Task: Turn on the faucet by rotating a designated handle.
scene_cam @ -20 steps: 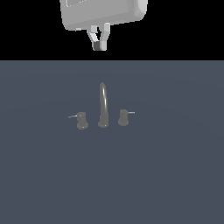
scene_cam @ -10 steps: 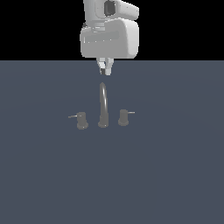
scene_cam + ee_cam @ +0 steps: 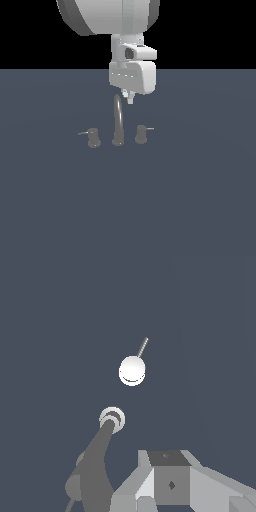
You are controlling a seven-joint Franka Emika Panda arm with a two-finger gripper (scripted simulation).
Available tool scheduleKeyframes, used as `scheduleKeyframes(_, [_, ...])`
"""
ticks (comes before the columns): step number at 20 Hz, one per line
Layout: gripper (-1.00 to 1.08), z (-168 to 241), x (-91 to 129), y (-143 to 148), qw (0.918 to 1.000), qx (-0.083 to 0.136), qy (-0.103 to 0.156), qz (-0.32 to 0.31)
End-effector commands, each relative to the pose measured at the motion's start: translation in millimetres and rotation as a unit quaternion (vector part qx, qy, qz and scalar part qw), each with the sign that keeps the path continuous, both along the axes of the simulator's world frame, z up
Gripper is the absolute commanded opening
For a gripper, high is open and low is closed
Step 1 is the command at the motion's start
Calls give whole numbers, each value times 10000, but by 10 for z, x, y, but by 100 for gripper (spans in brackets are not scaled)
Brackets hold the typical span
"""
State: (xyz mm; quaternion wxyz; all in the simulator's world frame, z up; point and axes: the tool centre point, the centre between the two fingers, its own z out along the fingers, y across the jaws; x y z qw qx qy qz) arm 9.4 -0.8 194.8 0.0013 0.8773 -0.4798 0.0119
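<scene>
The dark grey faucet [image 3: 118, 122] stands mid-scene with a tall arched spout and two squat knobs. The handle [image 3: 141, 134] is the knob on the exterior view's right, its thin lever [image 3: 149, 129] pointing right. The twin knob [image 3: 93, 137] has its lever sticking out left. My gripper [image 3: 128, 97] hangs just right of the spout's arch in the exterior view, apart from both knobs. In the wrist view the handle [image 3: 132, 370] shows from above with its lever [image 3: 143, 347], next to the spout [image 3: 95, 466]. Only part of my gripper [image 3: 170, 483] shows there, so its opening is unclear.
A flat dark blue-grey floor [image 3: 200, 200] carries the faucet and nothing else. The large white arm body [image 3: 107, 15] hangs above the scene at the back.
The arm has come down and shifted toward the exterior view's right, bringing the gripper from high above to just right of the spout's top. The faucet and both levers have not moved.
</scene>
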Motion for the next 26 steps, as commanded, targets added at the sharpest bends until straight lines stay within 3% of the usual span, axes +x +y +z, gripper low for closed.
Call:
scheduleKeyframes(1, [-100,-172,131,-74,9997,4,11,-262])
scheduleKeyframes(14, [-100,-991,721,-535,9880,45,61,-1543])
scheduleKeyframes(26, [-100,-1314,934,-768,9783,83,81,-2070])
